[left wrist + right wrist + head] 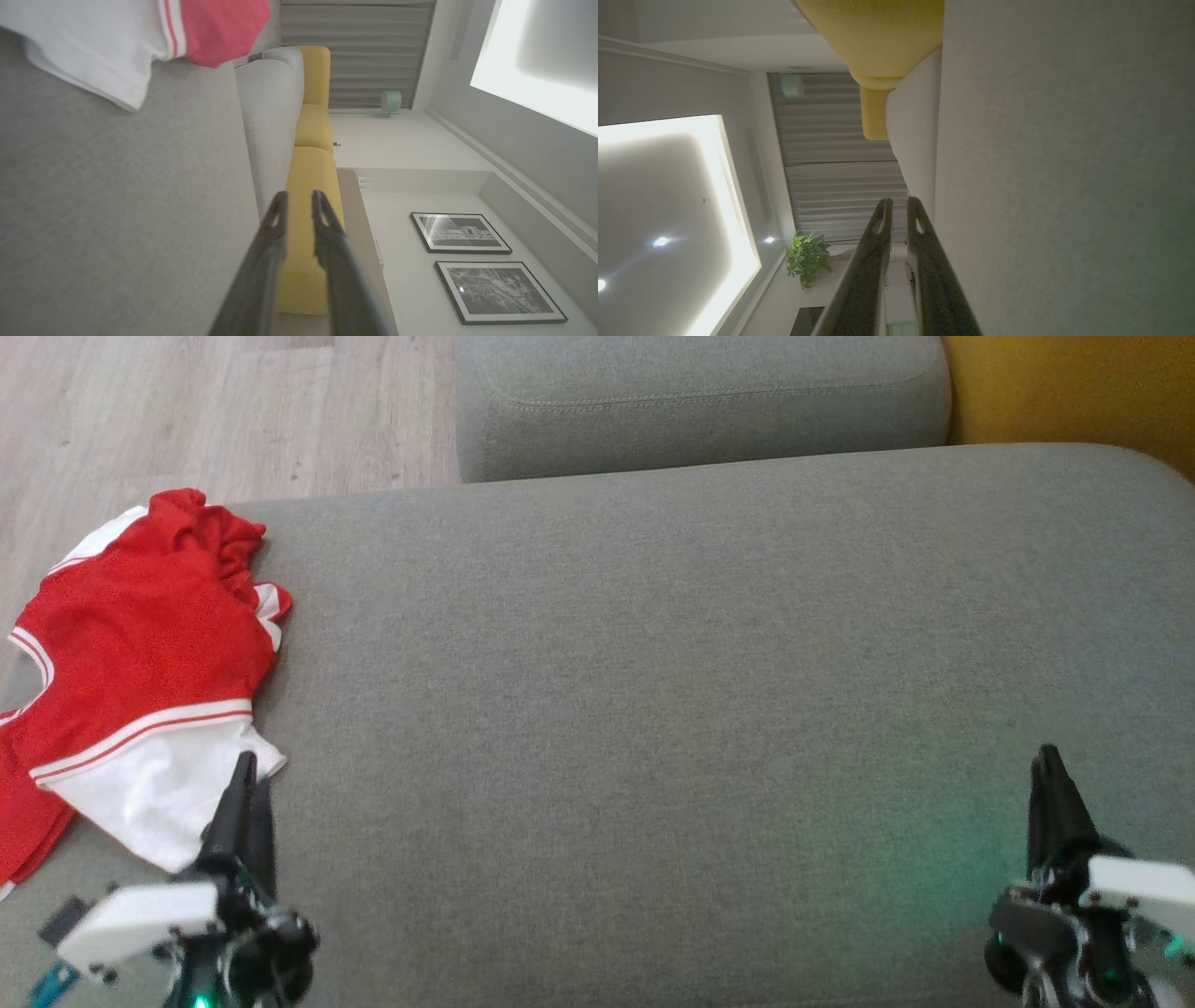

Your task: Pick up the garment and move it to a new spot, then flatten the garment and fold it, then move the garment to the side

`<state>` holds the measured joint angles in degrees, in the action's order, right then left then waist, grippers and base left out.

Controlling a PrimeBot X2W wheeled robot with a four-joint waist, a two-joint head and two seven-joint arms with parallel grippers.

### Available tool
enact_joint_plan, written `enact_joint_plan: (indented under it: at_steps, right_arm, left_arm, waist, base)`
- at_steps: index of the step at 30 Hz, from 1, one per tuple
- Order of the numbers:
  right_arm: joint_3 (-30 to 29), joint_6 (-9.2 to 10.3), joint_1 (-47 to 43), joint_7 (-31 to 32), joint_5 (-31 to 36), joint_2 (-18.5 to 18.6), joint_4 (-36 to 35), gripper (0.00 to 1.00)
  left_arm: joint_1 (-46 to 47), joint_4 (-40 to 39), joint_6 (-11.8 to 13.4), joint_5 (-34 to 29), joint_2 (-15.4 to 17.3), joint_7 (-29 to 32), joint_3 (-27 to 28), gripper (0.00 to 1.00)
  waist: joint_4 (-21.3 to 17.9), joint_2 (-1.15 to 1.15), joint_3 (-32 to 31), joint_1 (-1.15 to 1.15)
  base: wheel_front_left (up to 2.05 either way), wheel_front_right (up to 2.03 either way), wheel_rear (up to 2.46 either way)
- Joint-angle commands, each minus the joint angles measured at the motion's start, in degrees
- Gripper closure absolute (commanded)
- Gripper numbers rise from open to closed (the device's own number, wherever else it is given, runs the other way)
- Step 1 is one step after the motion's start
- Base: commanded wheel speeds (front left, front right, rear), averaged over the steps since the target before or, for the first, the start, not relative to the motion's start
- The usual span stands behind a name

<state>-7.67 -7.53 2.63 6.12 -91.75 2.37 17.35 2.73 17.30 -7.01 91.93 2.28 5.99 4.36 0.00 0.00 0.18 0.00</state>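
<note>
Hovering beside the red fabric garment with white panels and stripes (140, 653), which lay at the left edge of the grey fabric sofa seat (653, 709).
The left hand (254, 773) pointed at the garment's white hem, just beside it, with its fingers a little apart and empty (probably because the cloth, roughly doubled and partly over the seat's edge, already looked set aside). The right hand (1047, 761) hung well apart at the far right, its fingers parted by only a thin slit and gripping nothing, likely kept clear of the garment.
</note>
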Motion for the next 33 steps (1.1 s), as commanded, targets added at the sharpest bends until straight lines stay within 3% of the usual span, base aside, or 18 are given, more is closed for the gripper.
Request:
enact_joint_plan:
  at_steps: [1, 18, 33]
  right_arm:
    - [0.09, 0.00, 0.18, -0.26, 0.15, 0.04, -0.88, 0.00]
    - [1.04, 0.01, -1.01, -2.97, 6.56, 0.10, -2.89, 0.00]
    - [3.35, 0.01, -1.37, -5.50, 23.26, 0.16, -6.01, 0.00]
  left_arm:
    - [0.31, -0.84, -0.05, -0.09, 0.09, -0.20, -0.05, 0.00]
    - [-0.57, -2.36, 0.55, -2.64, 0.16, -2.94, -1.59, 0.00]
    - [-1.43, -3.89, 2.30, -15.28, 0.45, -5.46, -2.45, 0.00]
  waist:
    - [0.00, 0.00, -0.01, 0.00]
    - [-0.09, 0.00, -0.06, 0.00]
    - [0.03, 0.00, -0.15, 0.00]
  base:
    - [0.00, 0.00, 0.00]
    - [0.00, 0.00, 0.00]
    - [0.00, 0.00, 0.00]
